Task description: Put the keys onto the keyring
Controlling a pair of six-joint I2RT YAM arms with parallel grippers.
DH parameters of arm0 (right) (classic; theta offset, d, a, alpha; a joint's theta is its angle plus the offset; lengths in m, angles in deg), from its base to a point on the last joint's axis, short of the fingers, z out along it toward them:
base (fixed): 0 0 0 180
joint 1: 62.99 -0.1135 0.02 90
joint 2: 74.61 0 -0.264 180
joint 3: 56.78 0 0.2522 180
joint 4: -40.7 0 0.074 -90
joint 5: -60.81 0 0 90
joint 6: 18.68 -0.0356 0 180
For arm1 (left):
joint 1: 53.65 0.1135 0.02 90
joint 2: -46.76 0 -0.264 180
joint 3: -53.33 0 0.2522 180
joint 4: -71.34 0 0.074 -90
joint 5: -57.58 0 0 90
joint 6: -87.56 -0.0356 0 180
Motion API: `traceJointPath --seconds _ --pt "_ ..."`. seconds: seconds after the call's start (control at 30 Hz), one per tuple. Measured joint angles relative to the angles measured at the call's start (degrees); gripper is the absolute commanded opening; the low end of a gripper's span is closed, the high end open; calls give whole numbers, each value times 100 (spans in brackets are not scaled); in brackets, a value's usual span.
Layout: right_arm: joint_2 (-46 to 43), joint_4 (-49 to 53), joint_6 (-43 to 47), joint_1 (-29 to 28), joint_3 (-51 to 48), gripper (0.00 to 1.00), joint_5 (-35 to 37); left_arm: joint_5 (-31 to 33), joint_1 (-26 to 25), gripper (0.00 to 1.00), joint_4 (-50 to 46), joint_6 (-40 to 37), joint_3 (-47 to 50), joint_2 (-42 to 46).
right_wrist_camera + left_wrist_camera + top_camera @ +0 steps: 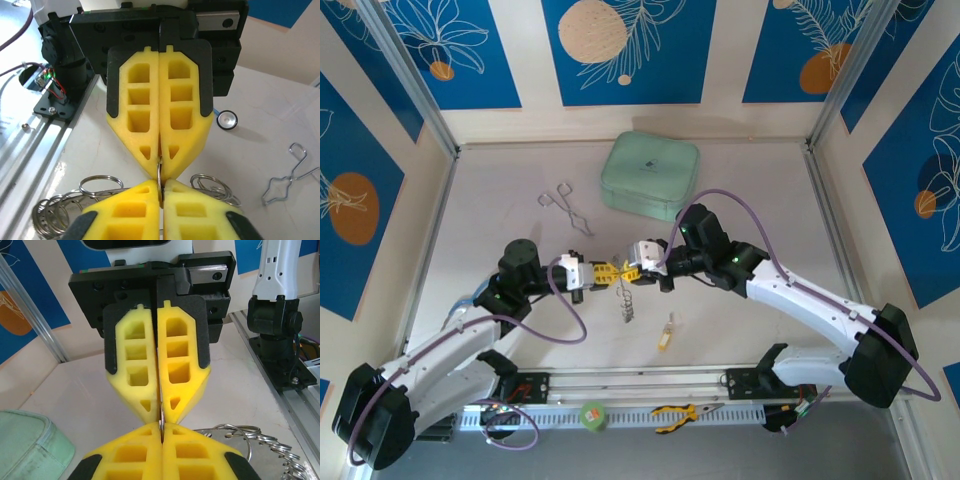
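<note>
The left fingers and right fingers, tip to tip, each pinch the keyring.

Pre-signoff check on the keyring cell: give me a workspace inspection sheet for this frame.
Surface: pale table, no spills seen.
Job's things: keyring hanging between the hands; yellow key loose on table.
Clutter: mint case, forceps, pliers, green blob by the rail.
Hands: left hand and right hand both shut on the keyring, tip to tip.
Cables: purple cables looped clear of the keyring.
Surroundings: blue floral panels.
</note>
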Motion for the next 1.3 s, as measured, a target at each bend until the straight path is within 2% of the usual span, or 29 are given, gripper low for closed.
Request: traceJointPath --seconds 0.07,0.1,0.2,0.4,0.5,0.6,0.8,1.0,1.07,1.23,1.3 --pt "4 42 39 0 11 0 4 -2 2 2 4 26 7 0" --pt "4 63 55 0 26 0 15 2 2 15 7 31 7 0" --pt "4 87 92 7 52 0 98 2 -7 32 -11 33 15 17" --pt "-33 166 74 127 35 0 295 470 -28 42 -275 -149 28 420" --pt "-232 164 -42 238 -133 0 466 933 -31 46 -323 -136 94 785" --pt "-435 195 -450 306 -238 0 850 1569 -33 56 -424 81 136 1084" --pt "-800 337 -1491 472 -258 0 1650 2883 -33 52 -1327 835 -197 1132" --pt "-1423 389 -2232 688 -538 0 2223 3108 -83 50 -2024 2039 -549 590" --pt "-1563 439 -2413 809 -603 0 2389 3180 -297 53 -2275 2559 -590 380" --pt "-1755 601 -2800 1113 -671 0 2861 4070 -1882 57 -3333 3565 -979 -214" --pt "-1777 643 -2933 1211 -678 0 3104 4404 -2288 57 -3676 4061 -1198 -520"
